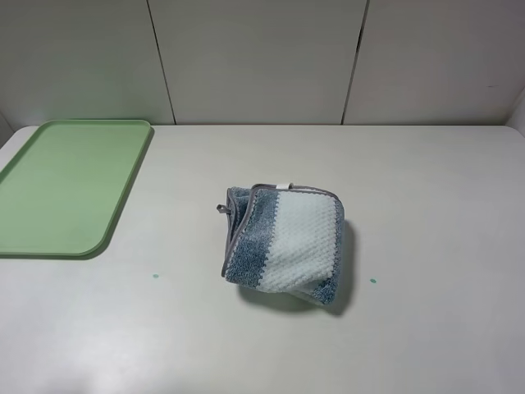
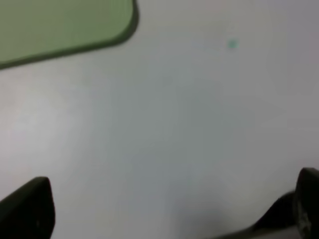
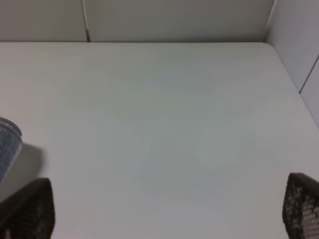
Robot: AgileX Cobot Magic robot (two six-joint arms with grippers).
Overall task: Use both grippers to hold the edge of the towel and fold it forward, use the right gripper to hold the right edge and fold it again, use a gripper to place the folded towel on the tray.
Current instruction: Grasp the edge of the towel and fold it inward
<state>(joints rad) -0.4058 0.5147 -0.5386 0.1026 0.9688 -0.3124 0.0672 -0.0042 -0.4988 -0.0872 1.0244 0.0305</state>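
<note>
The towel (image 1: 287, 242) lies folded into a thick bundle at the middle of the table, white and blue-grey stripes up. Its grey hem (image 1: 305, 191) and small white tag (image 1: 284, 186) are at the far side. The light green tray (image 1: 66, 185) lies empty at the far left. Neither gripper shows in the exterior high view. In the left wrist view the left gripper (image 2: 167, 209) is open and empty over bare table near the tray's corner (image 2: 60, 25). In the right wrist view the right gripper (image 3: 167, 206) is open and empty, with a bit of the towel (image 3: 7, 144) off to one side.
Two small teal marks sit on the white table, one left of the towel (image 1: 155, 276) and one right of it (image 1: 373, 281). White wall panels (image 1: 262, 57) close off the table's far edge. A side wall (image 3: 299, 40) stands at the table's right end.
</note>
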